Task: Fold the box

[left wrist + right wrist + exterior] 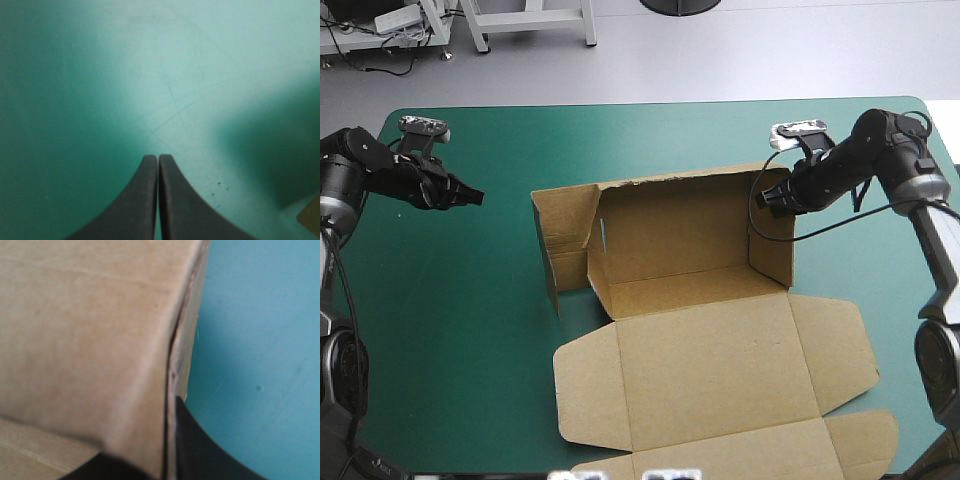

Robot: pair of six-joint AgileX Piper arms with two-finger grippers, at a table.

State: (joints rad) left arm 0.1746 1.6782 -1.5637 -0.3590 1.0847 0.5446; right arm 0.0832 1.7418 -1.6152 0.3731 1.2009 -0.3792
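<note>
Position: the box [670, 285] sits mid-bench [450, 330] and is part-formed. The back wall and the right wall [773, 238] are up. The left wall [563, 240] is raised but looks loose, and its flap is not tucked. The lid [710, 375] lies flat on the box's near side, side flaps spread.

Grips: the right gripper [767, 198] is at the far top corner of the right wall, clamped on the board. In its wrist view the sheet runs between the fingers [200, 455], one outside the wall and the other mostly hidden behind it. The left gripper [470, 195] hangs well to the left of the box over bare cover, its fingers [142, 200] pressed together with nothing between them.

Step in hand, by my reading: setting the side walls, with the right one held.

Next move, a judgement: use the right hold to steady the box. Bring the left gripper across to the left wall, open it and take the top edge. Then stand that wall square before you tuck the flap. The board looks light, so expect the box to slide if you push without the right hold.

Markings: no print, label or brand is readable on the board in any view.
</note>
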